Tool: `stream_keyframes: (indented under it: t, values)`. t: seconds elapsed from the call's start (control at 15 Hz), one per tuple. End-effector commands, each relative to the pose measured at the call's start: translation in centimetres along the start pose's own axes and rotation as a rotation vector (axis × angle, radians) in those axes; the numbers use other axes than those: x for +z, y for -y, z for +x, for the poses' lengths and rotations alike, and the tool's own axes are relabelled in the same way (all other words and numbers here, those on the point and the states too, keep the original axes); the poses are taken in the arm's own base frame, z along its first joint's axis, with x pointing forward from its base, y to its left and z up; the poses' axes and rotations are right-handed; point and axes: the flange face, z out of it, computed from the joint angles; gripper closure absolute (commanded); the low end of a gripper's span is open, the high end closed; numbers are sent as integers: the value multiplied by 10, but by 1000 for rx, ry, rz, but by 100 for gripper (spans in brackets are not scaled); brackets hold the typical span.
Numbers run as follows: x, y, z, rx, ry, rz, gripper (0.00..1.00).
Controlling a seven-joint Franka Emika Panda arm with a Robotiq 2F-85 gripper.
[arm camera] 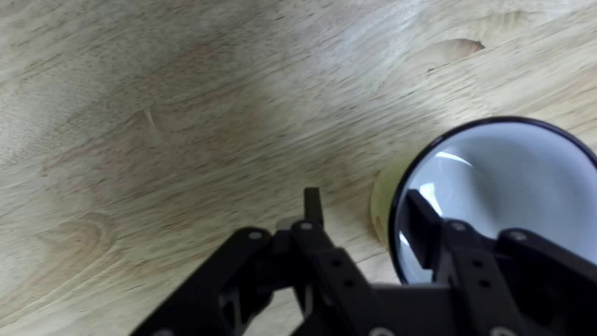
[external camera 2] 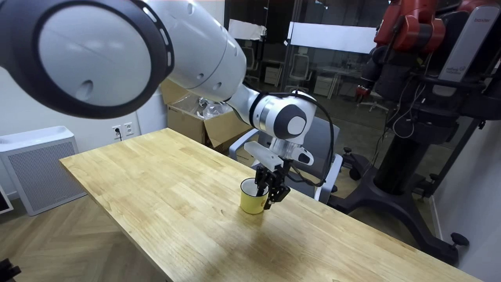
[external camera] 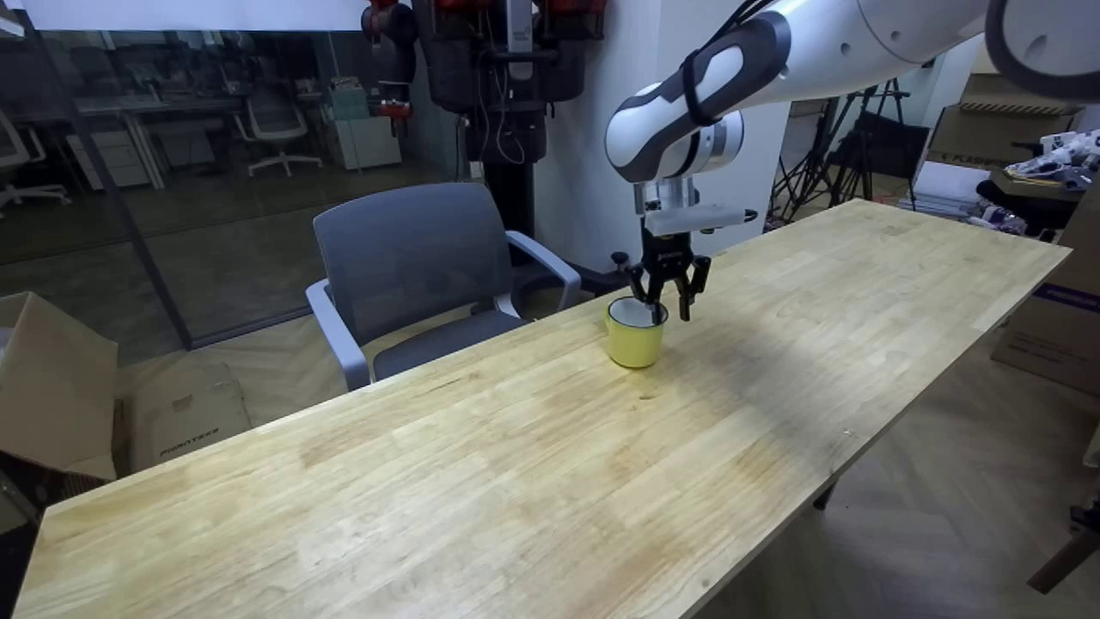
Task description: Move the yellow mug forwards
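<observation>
The yellow mug stands upright on the wooden table and shows in both exterior views [external camera: 634, 346] [external camera 2: 251, 203]. It has a pale inside and a dark rim. In the wrist view the mug [arm camera: 522, 168] is at the right, partly cut off by the frame edge. My gripper [external camera: 671, 313] is low over the mug's side; it also shows in the wrist view [arm camera: 363, 198] and in an exterior view [external camera 2: 264, 199]. Its fingers are apart. One finger is inside the mug near the wall, the other is outside. A gap shows between the outer finger and the mug's wall.
The long wooden table [external camera: 447, 481] carries the mug. A grey office chair [external camera: 412, 266] stands close against the table's edge near the mug. A Baxter robot [external camera 2: 407, 156] stands behind the chair. Cardboard boxes [external camera: 56, 387] lie on the floor beyond the table's end.
</observation>
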Motion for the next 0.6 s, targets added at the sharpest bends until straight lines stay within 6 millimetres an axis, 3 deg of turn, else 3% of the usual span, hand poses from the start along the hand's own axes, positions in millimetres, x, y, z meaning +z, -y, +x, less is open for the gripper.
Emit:
stream_keyframes:
  t: [0.0, 0.2, 0.53]
  values:
    - [-1, 0, 8, 2, 1, -11, 81]
    - [-1, 3, 7, -2, 10, -15, 98]
    - [-5, 14, -5, 12, 44, -34, 97]
